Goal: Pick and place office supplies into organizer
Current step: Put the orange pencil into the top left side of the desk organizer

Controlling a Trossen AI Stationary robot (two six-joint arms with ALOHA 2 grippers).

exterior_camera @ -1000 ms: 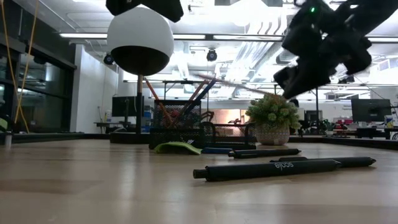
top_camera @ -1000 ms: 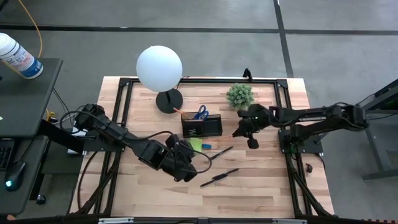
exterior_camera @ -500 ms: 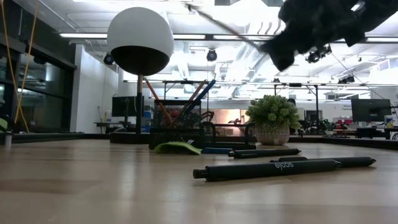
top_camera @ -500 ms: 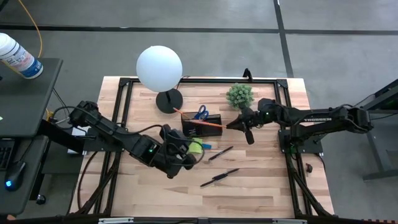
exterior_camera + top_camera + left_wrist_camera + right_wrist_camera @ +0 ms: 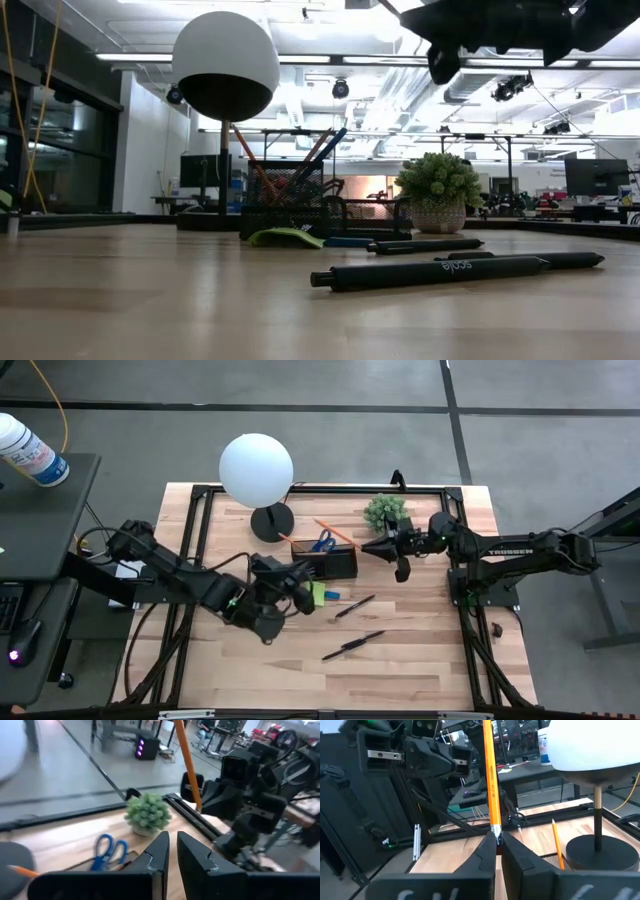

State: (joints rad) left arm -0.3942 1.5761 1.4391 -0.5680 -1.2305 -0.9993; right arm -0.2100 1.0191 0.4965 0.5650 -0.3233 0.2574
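High view: the right gripper (image 5: 372,547), fingers clamped on an orange pencil (image 5: 335,531), has swung it up over the organizer (image 5: 325,562) at frame centre, ready for the left gripper to take. Left wrist view: left gripper (image 5: 172,851) fingers nearly together, empty.

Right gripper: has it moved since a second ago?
Yes. In the high view the right gripper, shut on the orange pencil, rose from beside the organizer toward the potted plant.

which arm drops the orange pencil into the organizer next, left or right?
Left. The right pincer is shut on the orange pencil and sits beside the organizer. The left pincer holds nothing yet, near the sticky-note pad.
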